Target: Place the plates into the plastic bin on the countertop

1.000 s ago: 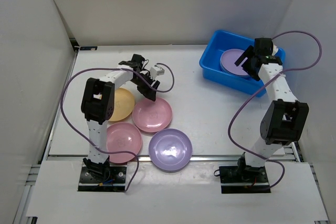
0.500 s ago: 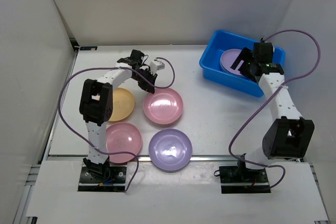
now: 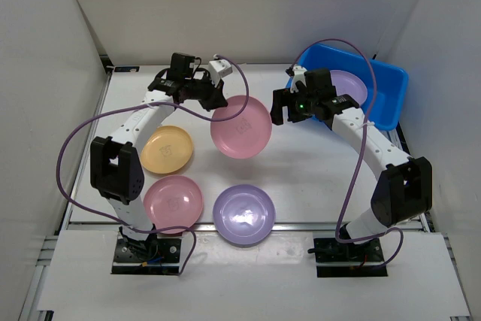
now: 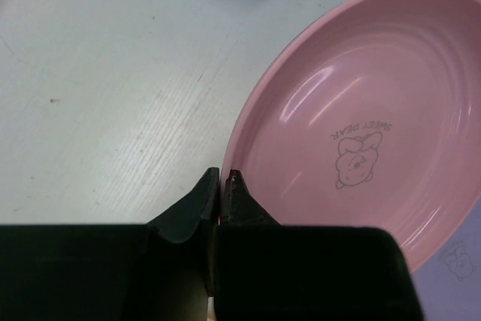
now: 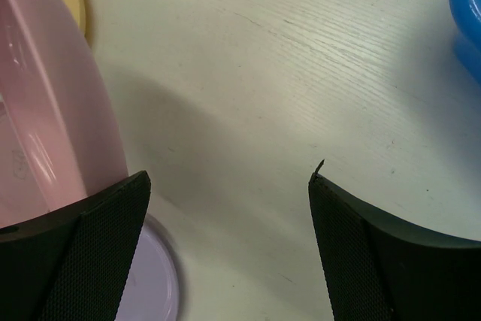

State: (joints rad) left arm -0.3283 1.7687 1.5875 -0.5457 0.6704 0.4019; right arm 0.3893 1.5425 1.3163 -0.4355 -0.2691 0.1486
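My left gripper (image 3: 213,103) is shut on the rim of a pink plate (image 3: 240,127) and holds it tilted above the countertop (image 3: 316,163). In the left wrist view the fingertips (image 4: 223,182) pinch the edge of that pink plate (image 4: 361,133). My right gripper (image 3: 278,108) is open, just right of the held plate, with nothing between its fingers (image 5: 229,178); the pink plate (image 5: 45,110) shows at its left finger. The blue plastic bin (image 3: 392,88) at the back right holds a purple plate (image 3: 347,84). A yellow plate (image 3: 167,148), a second pink plate (image 3: 173,204) and a purple plate (image 3: 243,214) lie on the countertop.
White walls enclose the countertop on the left, back and right. Purple cables loop from both arms over the work area. A metal rail (image 3: 301,225) runs along the front edge. The bin's corner (image 5: 467,13) shows at the upper right of the right wrist view.
My left gripper shut on the pink plate's rim, lifted it and carried it back and right. My right arm swung out of the bin leftward to the plate, still open.
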